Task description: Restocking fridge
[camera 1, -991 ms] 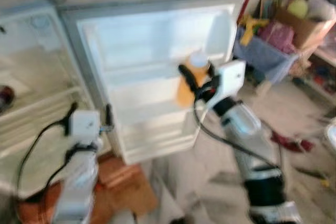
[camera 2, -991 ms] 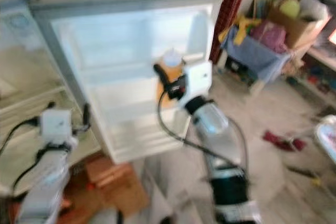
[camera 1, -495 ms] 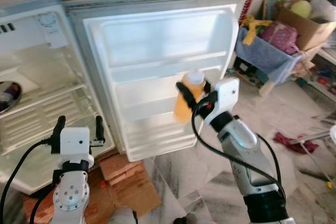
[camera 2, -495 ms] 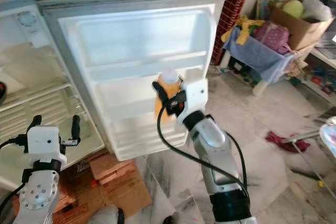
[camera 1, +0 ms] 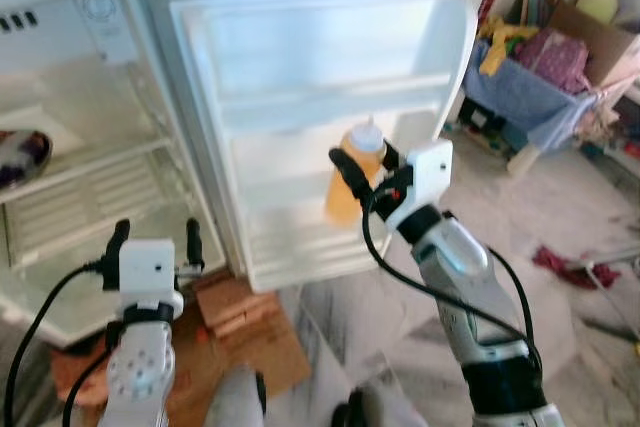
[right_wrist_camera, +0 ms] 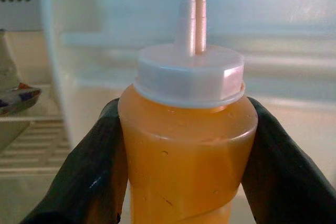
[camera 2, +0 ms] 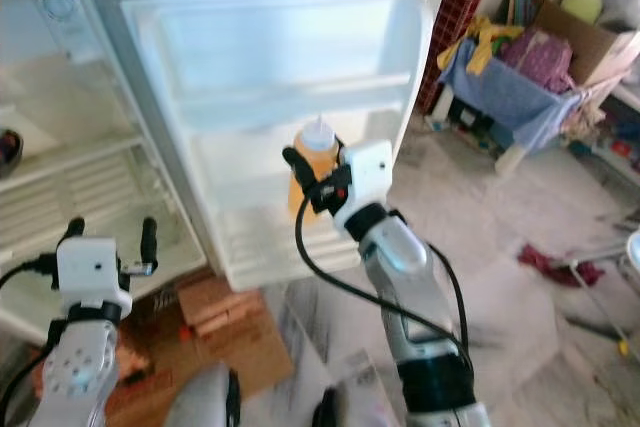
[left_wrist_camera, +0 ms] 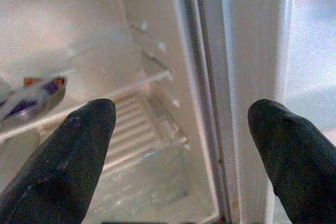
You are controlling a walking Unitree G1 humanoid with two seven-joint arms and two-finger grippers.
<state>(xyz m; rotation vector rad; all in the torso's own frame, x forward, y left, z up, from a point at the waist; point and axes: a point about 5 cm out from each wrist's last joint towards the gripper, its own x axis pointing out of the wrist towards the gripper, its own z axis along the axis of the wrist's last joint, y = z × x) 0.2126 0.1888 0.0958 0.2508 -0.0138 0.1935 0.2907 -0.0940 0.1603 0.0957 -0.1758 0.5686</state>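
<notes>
Right wrist view — right gripper point(right_wrist_camera: 184, 145) clamping squeeze bottle point(right_wrist_camera: 187, 145)

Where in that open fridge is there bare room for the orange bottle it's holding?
The door shelves behind the squeeze bottle in the right gripper look bare, upper and lower alike. Inside the fridge, the wire shelf is free ahead of the open left gripper; the bowl crowds the far-left edge.

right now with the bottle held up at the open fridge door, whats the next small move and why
Probably ease the right gripper forward and down to set the orange squeeze bottle on the door shelf. The bottle is upright, clamped between both fingers, right in front of that shelf.
</notes>
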